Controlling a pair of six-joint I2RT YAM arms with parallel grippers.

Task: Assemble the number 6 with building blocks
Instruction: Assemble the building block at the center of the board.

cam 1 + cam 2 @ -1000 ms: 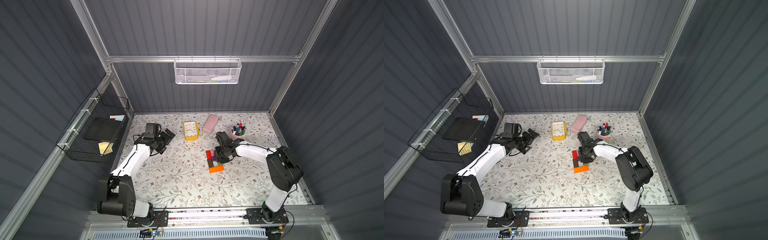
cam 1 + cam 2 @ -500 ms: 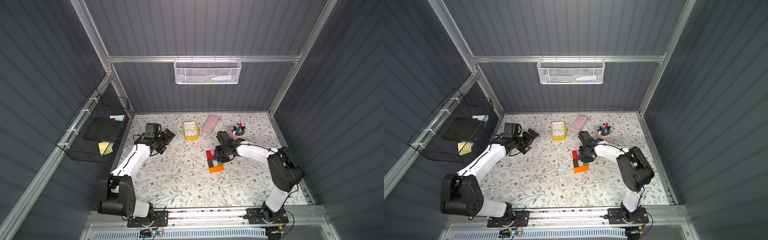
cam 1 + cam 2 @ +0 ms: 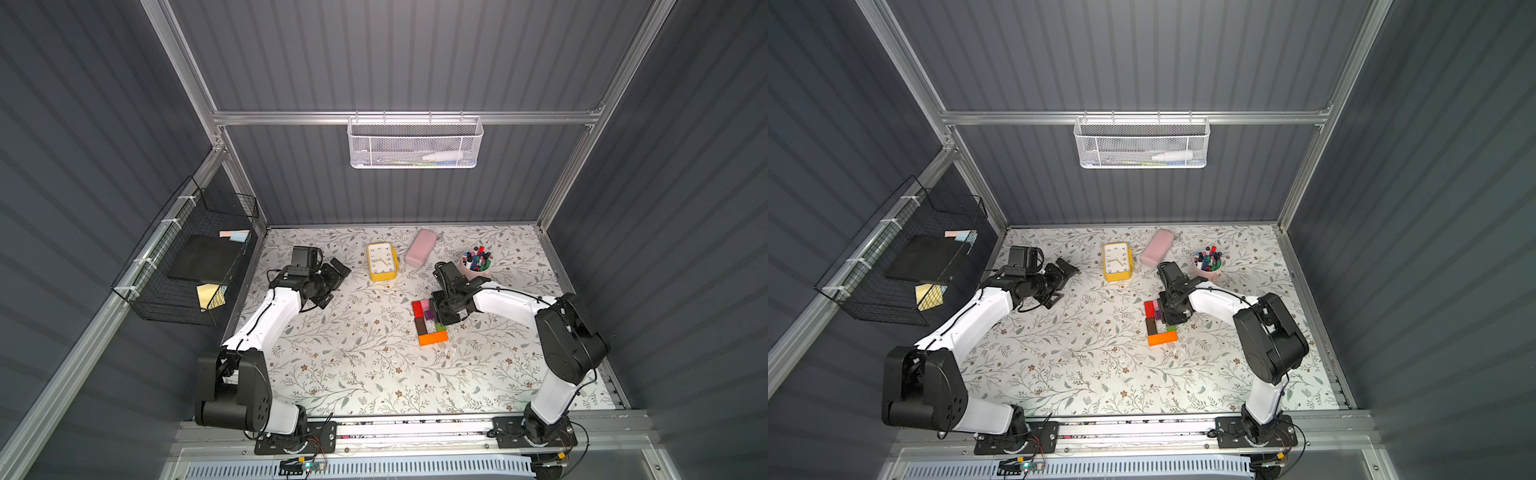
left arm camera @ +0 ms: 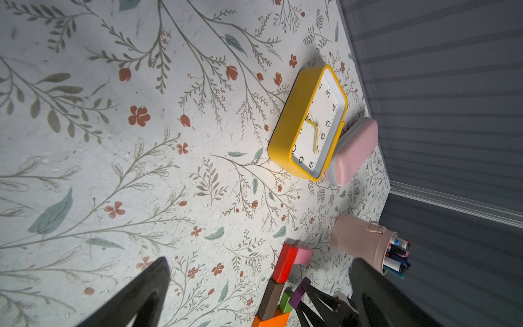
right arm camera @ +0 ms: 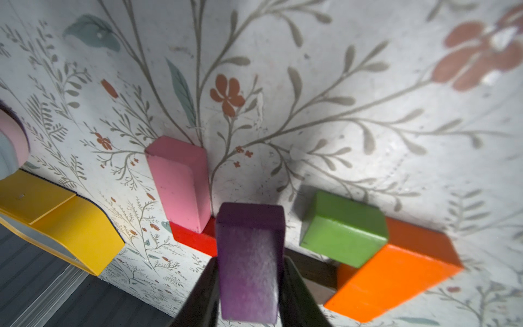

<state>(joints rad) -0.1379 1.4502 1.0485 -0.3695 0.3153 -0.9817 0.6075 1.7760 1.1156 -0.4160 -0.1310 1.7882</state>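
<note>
Purple block [image 5: 249,226] is clamped between the fingers of the right gripper [image 5: 250,283], held in the gap between pink block [image 5: 179,181] and green cube [image 5: 342,229]. The red block [image 5: 195,237] and dark brown block [image 4: 271,300] are lined up end to end on the side away from that arm, and the orange block [image 5: 396,271] is butted against the cube. Left gripper [image 3: 338,270] is parked well apart with its jaws spread and nothing in them. A yellow clock [image 3: 381,261], pink case [image 3: 420,247] and pen cup [image 3: 476,266] are crowded just beyond the blocks, the cup closest to the right arm.

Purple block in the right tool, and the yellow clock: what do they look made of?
Purple block: likely painted wood, matte; rough grainy face, softened edges. Yellow clock: probably moulded plastic, smooth with slight sheen, rounded corners.
</note>
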